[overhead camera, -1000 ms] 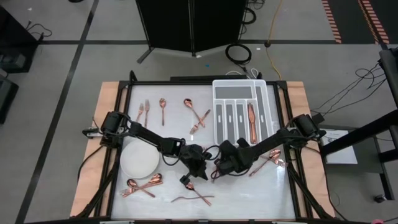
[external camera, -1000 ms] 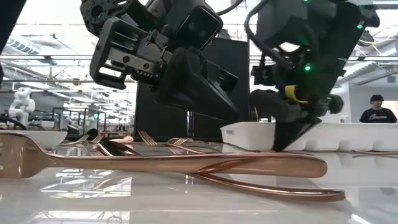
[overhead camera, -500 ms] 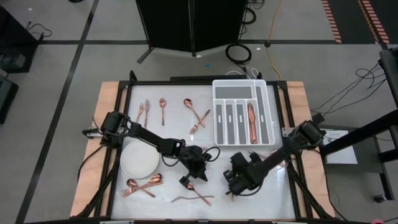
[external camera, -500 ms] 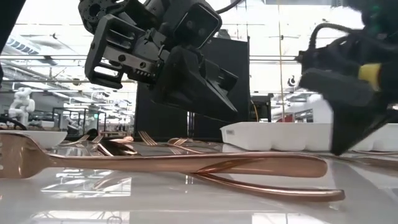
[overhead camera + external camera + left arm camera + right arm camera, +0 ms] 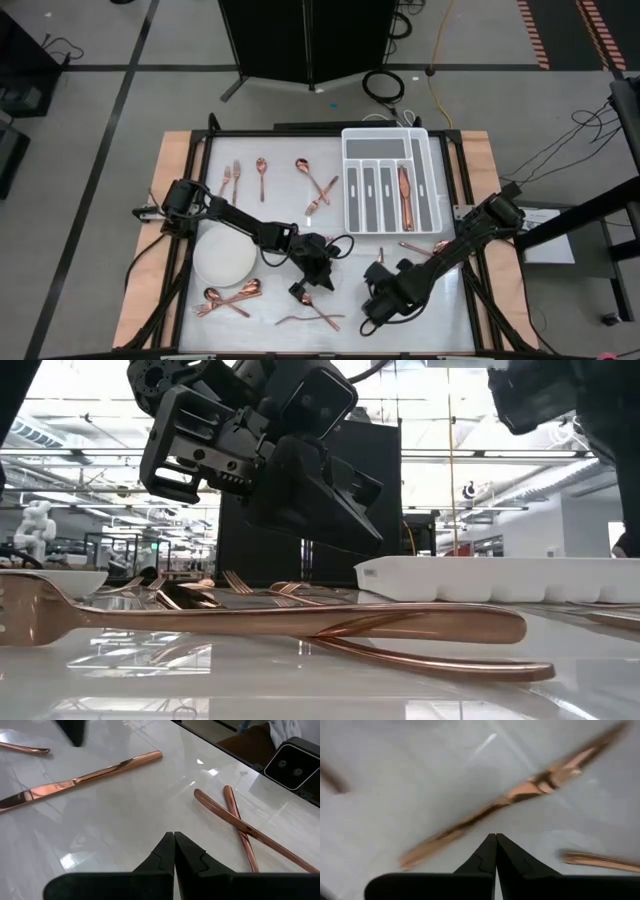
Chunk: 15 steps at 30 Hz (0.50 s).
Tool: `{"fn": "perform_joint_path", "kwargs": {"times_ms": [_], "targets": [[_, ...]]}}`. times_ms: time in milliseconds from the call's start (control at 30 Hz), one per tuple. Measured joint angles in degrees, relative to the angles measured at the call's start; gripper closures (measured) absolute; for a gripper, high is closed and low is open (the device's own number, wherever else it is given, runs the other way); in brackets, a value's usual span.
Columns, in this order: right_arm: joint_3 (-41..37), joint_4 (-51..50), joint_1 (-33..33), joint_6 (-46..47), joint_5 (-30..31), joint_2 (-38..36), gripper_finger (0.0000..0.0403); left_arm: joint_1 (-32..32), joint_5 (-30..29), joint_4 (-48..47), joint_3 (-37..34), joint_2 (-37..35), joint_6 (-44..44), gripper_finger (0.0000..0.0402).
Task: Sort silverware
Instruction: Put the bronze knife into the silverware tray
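Observation:
Copper silverware lies scattered on the white table. Two crossed pieces [image 5: 310, 320] rest near the near edge and fill the low view [image 5: 300, 625]. A knife [image 5: 75, 780] and the crossed pair [image 5: 240, 825] show in the left wrist view. My left gripper [image 5: 300, 290] hovers shut [image 5: 174, 836] above the table, just beyond the crossed pair. My right gripper [image 5: 372, 316] is shut [image 5: 495, 836] above a blurred copper piece [image 5: 510, 800], right of the crossed pair. A knife [image 5: 405, 195] lies in the tray.
The white compartmented tray [image 5: 388, 140] stands at the far right and the round white plate [image 5: 224, 256] at the left. Spoons [image 5: 228, 297] lie below the plate. Forks and spoons [image 5: 245, 178] [image 5: 318, 185] lie at the far edge. More pieces [image 5: 425, 250] lie near the right arm.
My right gripper has swung from beside the left gripper at mid-table toward the near edge, staying shut. In the low view it has passed out to the right. The left arm and the silverware, except the piece by my right gripper, have kept still.

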Motion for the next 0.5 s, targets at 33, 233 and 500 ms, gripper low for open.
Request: {"fn": "perform_joint_path", "kwargs": {"times_ms": [33, 233, 500], "targets": [[0.0, 1.5, 0.0, -0.5, -0.4, 0.0, 0.0403, 0.0, 0.0, 0.0, 0.0, 0.0, 0.0, 0.0402], [0.0, 6.9, 0.2, -4.2, -6.3, 1.6, 0.0403, 0.0, 0.0, -0.1, 0.0, 0.0, 0.0, 0.0402], [0.0, 12.0, 0.2, -8.3, -10.1, 4.4, 0.0403, 0.0, 0.0, -0.1, 0.0, 0.0, 0.0, 0.0402]]}}
